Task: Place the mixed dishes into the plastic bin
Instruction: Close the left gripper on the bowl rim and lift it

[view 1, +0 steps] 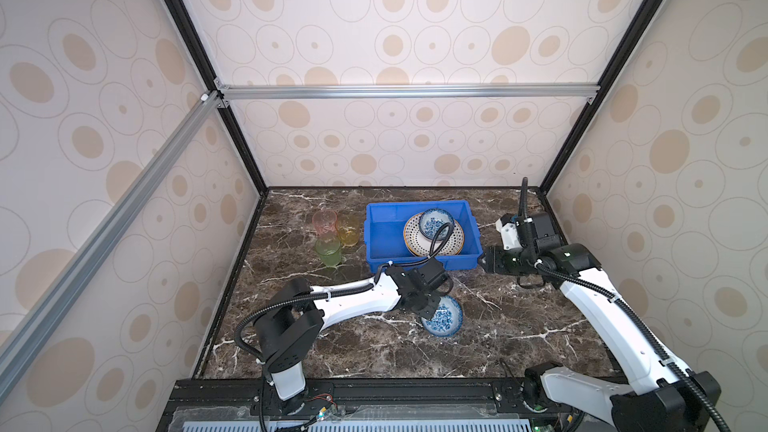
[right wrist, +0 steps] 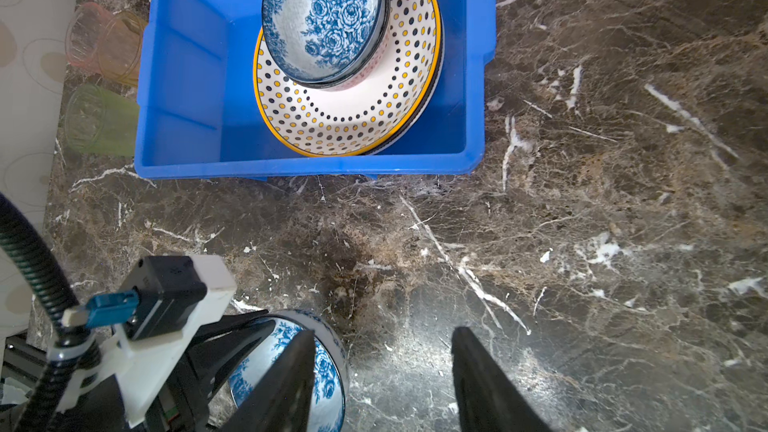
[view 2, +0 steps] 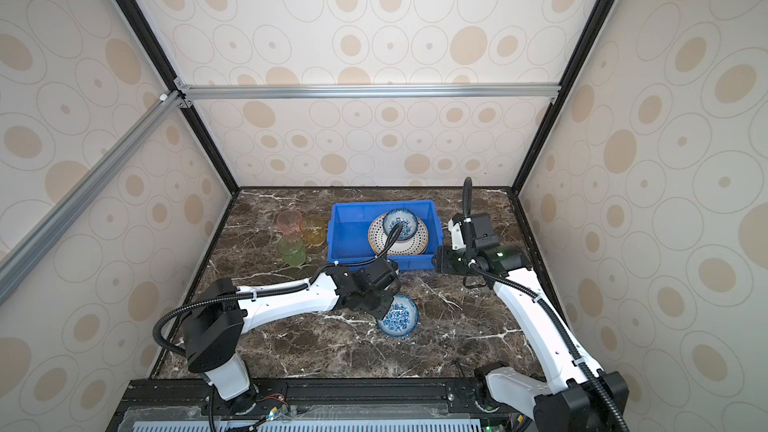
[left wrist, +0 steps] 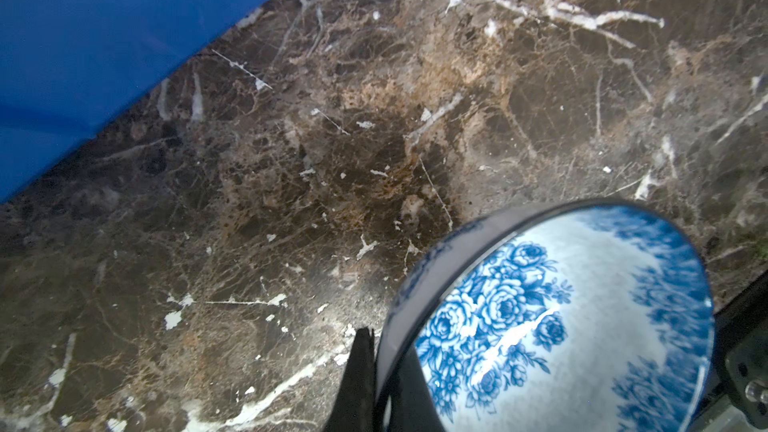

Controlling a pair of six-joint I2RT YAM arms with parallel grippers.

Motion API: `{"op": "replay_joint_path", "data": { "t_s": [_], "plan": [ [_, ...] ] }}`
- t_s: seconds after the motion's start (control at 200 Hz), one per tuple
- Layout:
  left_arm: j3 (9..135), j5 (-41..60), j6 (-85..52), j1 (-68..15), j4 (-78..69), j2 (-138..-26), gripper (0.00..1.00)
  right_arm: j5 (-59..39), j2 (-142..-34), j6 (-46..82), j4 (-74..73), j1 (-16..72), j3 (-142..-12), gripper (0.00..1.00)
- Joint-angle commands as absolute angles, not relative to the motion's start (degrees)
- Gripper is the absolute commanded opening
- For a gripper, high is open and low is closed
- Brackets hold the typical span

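- The plastic bin (view 1: 384,232) sits on the dark marble worktop (view 1: 519,326) near the middle of its back edge, long sides parallel to that edge.
- Inside the bin, toward its right end, lies the dotted yellow-rimmed plate (right wrist: 353,118). The edges of more plates show beneath it.
- A blue-white bowl (right wrist: 328,14) stands upright on that plate at its far side. The dark rim of another bowl shows just under it.
- The left part of the bin's floor is bare.
- Three tumblers stand on the worktop between the bin's left wall and the left edge. The pink tumbler (view 1: 324,221) is farthest back, the amber tumbler (view 1: 348,229) is beside it next to the bin, and the green tumbler (view 1: 328,251) is in front of them. All three are outside the bin.
- The left gripper (left wrist: 382,371) is near the middle of the worktop, in front of the bin's front wall. Its jaws are pinched nearly together on the rim of a second blue-white bowl, the held bowl (view 1: 446,317), with one finger inside the wall and one outside.
- The held bowl is tilted, its floral inside facing partly sideways. Whether its lower edge touches the worktop cannot be told.
- The right gripper (right wrist: 382,332) hangs just beside the bin's front right corner, toward the right edge. Its jaws stand partly apart with only marble between them.
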State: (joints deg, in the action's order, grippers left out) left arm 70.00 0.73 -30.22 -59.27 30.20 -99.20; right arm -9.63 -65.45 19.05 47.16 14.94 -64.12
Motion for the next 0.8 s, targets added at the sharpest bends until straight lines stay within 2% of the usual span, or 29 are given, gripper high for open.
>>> {"op": "replay_joint_path", "data": {
  "t_s": [0.0, 0.795],
  "plan": [
    [70.49, -0.09, -30.32, -59.82, 29.09, -96.00, 0.00, -10.52, -65.12, 19.85, 47.80, 14.79, -66.26, 0.56],
    [71.51, -2.97, -28.68, -56.79, 28.92, -89.53, 0.00, -11.03, -65.05, 20.75, 47.02, 14.79, -65.90, 0.58]
  ]
}}
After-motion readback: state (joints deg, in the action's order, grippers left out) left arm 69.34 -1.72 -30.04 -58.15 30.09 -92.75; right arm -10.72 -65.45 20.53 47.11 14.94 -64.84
